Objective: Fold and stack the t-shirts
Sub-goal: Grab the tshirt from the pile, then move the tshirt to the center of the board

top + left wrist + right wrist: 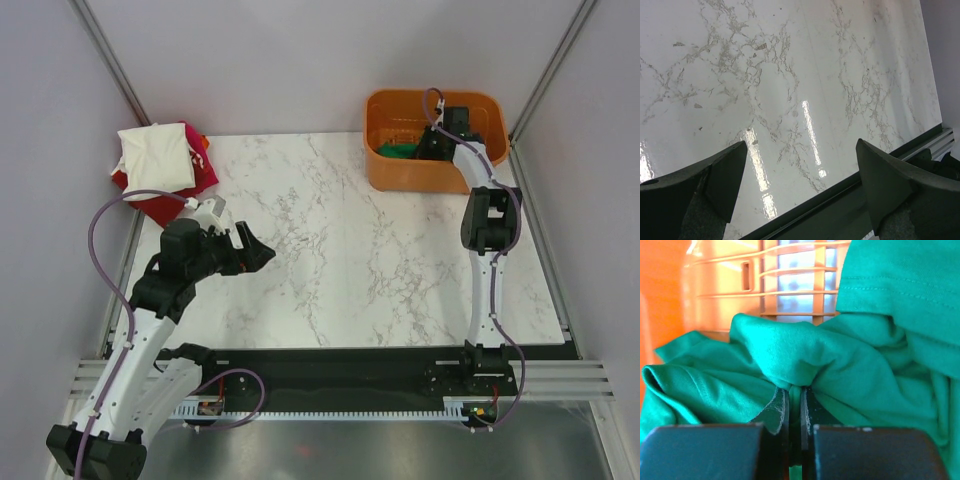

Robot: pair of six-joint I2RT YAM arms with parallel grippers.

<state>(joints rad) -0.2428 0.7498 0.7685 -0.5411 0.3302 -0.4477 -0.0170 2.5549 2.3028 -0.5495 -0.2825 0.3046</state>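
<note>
The green t-shirt (805,355) lies crumpled inside the orange basket (385,165); a bit of it shows in the top view (400,150). My right gripper (795,392) reaches down into the basket (436,138) and is shut on a pinched fold of the green shirt. A stack of folded shirts sits at the table's far left: a cream-white one (155,157) on top of red (160,205) and orange (200,150) ones. My left gripper (252,250) is open and empty above the bare marble, right of its own arm; its fingers (725,172) frame the table's near edge.
The orange basket's slatted wall (790,280) stands just behind the green shirt. The white marble tabletop (350,250) spans the middle. A black rail (340,355) runs along the near edge. Grey walls and metal posts close in the sides.
</note>
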